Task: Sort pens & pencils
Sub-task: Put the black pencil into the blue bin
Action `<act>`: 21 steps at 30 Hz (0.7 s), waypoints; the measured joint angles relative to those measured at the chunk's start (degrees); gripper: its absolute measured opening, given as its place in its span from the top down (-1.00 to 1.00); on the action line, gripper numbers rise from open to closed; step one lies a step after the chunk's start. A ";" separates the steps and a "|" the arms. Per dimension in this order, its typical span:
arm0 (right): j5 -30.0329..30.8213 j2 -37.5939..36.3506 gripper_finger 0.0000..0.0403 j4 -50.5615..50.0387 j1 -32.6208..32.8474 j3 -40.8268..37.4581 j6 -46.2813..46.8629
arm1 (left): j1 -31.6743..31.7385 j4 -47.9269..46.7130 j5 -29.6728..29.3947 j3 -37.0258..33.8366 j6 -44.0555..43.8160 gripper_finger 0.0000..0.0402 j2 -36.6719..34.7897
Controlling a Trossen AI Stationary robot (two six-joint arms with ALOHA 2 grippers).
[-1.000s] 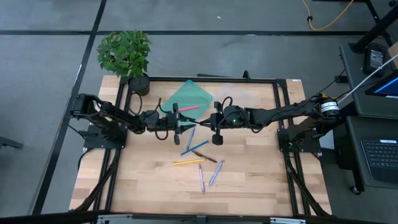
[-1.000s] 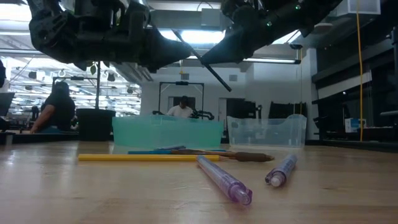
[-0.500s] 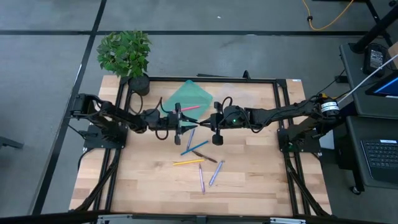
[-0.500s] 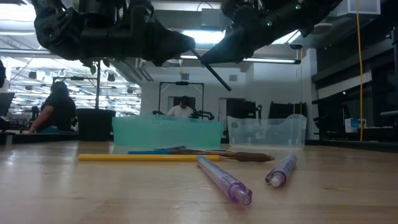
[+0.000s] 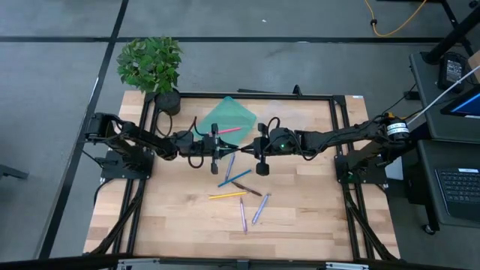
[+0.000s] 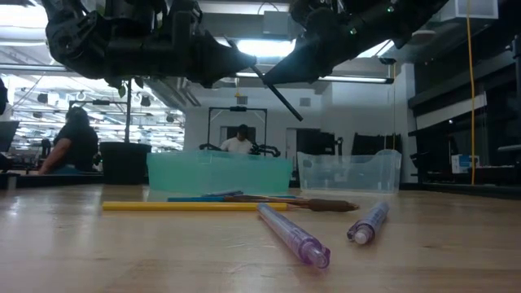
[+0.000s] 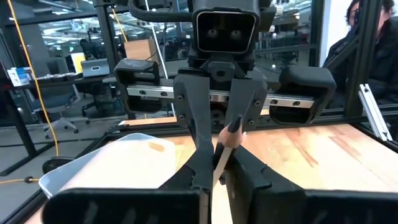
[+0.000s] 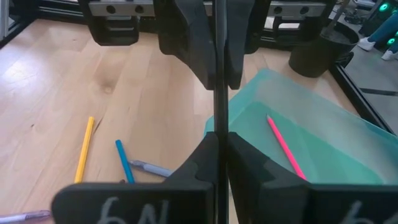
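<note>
Right claw [image 5: 250, 144] is clamped on a dark pencil [image 8: 219, 81] above the counter's [image 5: 172, 217] middle, nose to nose with the left claw [image 5: 225, 146], whose fingers close on the same pencil. Just beyond, a pink pen [image 5: 229, 130] lies in the teal tray [image 5: 225, 112]. On the near counter lie blue [image 5: 235, 178], yellow [image 5: 226, 196], brown [image 5: 247, 189] and three lavender sticks [image 5: 259, 209].

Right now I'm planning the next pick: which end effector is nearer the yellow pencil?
Left. The left end effector hangs just up-left of the yellow pencil; the right end effector hangs farther up-right.
</note>
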 joint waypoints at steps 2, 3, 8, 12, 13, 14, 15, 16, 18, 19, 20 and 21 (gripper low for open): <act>0.00 0.00 0.87 0.01 0.00 0.00 0.51 | 0.00 -0.12 0.00 0.00 0.29 0.92 -0.02; 0.01 0.00 0.87 0.01 0.00 0.00 1.04 | 0.00 -0.19 0.00 0.00 0.30 0.92 -0.02; 0.24 0.00 0.77 0.03 -0.02 -0.04 1.15 | 0.42 -0.58 0.06 0.00 0.45 0.92 -0.04; 0.33 0.00 0.51 0.39 -0.04 -0.04 1.32 | 1.12 -1.72 0.02 -0.03 0.45 0.92 -0.04; 0.33 0.00 0.45 0.19 -0.04 -0.03 1.30 | 1.29 -1.97 0.02 -0.02 0.45 0.92 -0.04; 0.33 0.00 0.38 -0.04 -0.04 -0.04 1.27 | 1.48 -2.36 0.02 -0.03 0.45 0.92 -0.04; 0.35 0.00 0.33 -0.24 -0.04 -0.04 1.21 | 1.77 -2.64 0.02 -0.04 0.45 0.92 -0.04; 0.62 0.00 0.28 -0.65 -0.04 -0.04 1.26 | 2.07 -2.60 0.02 -0.04 0.46 0.92 -0.04; 2.31 0.00 0.21 -1.72 -0.04 -0.04 1.28 | 2.85 -2.88 0.00 -0.02 0.45 0.92 -0.04; 3.81 0.00 0.18 -2.52 -0.04 -0.02 1.28 | 3.29 -3.75 0.00 -0.03 0.45 0.92 -0.30; 5.75 -0.27 0.17 -3.71 -0.06 -0.02 1.26 | 3.68 -4.99 -0.02 -0.04 0.45 0.92 -0.76; 7.92 -0.62 0.16 -5.34 -0.10 -0.04 1.25 | 4.09 -5.57 -0.14 -0.04 0.45 0.92 -1.01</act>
